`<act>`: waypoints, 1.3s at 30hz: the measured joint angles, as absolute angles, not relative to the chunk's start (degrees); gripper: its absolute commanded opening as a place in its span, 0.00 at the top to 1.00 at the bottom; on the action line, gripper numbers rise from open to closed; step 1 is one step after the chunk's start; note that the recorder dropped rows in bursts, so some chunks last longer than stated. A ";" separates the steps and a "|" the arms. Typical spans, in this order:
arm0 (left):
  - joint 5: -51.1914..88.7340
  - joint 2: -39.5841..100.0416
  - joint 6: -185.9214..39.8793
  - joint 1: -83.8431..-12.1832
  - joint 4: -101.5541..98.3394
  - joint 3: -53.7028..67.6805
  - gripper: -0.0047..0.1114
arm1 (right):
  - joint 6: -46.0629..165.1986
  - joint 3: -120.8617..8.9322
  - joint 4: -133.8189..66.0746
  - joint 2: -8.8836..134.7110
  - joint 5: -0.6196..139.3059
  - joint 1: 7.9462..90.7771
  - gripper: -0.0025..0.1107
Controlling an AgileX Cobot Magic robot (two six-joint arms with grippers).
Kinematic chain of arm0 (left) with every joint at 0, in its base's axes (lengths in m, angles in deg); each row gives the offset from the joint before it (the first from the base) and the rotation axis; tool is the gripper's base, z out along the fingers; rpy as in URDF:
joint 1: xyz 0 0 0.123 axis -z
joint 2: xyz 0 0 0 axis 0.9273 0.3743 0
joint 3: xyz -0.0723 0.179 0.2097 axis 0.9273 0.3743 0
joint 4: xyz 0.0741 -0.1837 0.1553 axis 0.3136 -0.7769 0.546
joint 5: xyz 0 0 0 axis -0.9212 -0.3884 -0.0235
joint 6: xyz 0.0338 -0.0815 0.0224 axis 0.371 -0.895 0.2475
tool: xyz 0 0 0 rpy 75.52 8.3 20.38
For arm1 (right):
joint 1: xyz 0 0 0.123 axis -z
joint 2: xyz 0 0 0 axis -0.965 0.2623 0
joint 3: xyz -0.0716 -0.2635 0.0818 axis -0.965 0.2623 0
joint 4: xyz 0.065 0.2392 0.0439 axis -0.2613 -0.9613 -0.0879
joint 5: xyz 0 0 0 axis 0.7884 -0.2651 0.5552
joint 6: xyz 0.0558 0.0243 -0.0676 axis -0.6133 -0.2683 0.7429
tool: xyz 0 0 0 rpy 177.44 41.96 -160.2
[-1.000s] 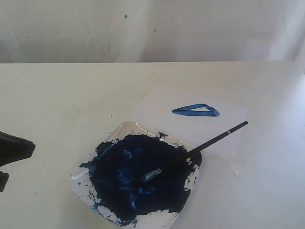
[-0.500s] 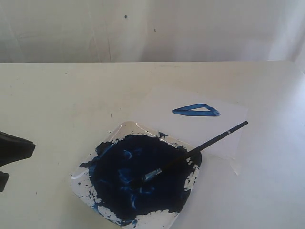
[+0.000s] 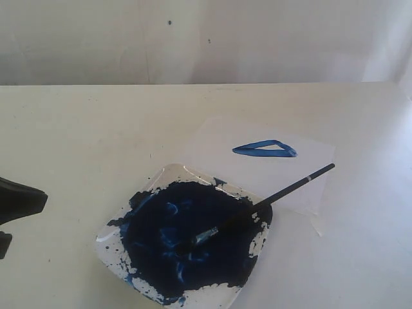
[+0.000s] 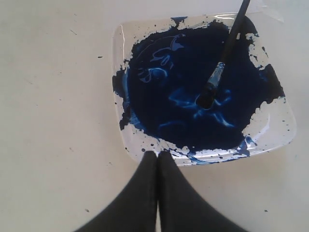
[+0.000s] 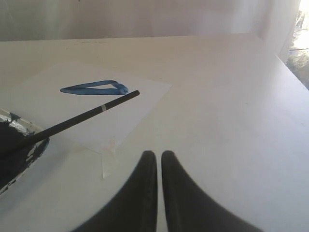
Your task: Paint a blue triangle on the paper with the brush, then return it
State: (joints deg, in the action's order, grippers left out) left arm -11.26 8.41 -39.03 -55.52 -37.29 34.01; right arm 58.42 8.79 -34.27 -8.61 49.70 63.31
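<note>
The brush (image 3: 270, 200) lies across the clear paint tray (image 3: 172, 174), bristles in the dark blue paint and handle end over the paper (image 3: 264, 168). A small blue triangle (image 3: 264, 149) is painted on that sheet. In the left wrist view the brush (image 4: 227, 50) rests in the tray (image 4: 285, 130), and my left gripper (image 4: 157, 153) is shut and empty just short of the tray's rim. At the exterior view's left edge only part of the left gripper (image 3: 19, 199) shows. My right gripper (image 5: 158, 154) is shut on nothing, apart from the paper (image 5: 96, 113), the triangle (image 5: 94, 88) and the brush (image 5: 82, 117).
A cream table (image 3: 77, 129) carries everything, with a pale wall (image 3: 193, 38) behind it. The table's right edge (image 5: 289, 72) shows in the right wrist view. Paint splatters dot the tray's rim.
</note>
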 measured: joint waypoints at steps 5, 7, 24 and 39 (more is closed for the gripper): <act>-11.16 8.25 -39.03 -55.52 -37.29 34.01 0.96 | 58.42 8.79 -34.27 -8.61 49.70 63.31 0.94; -11.16 7.14 -39.03 -55.62 -37.29 34.01 0.96 | 58.42 8.79 -33.87 -8.61 49.70 63.31 0.94; -10.65 -29.50 -39.03 -65.32 -37.29 34.01 0.96 | 58.42 8.79 -33.87 -8.61 49.70 63.31 0.94; -10.28 -37.92 -39.03 -65.37 -37.32 35.24 0.96 | 58.42 8.79 -33.87 -8.61 49.70 63.31 0.94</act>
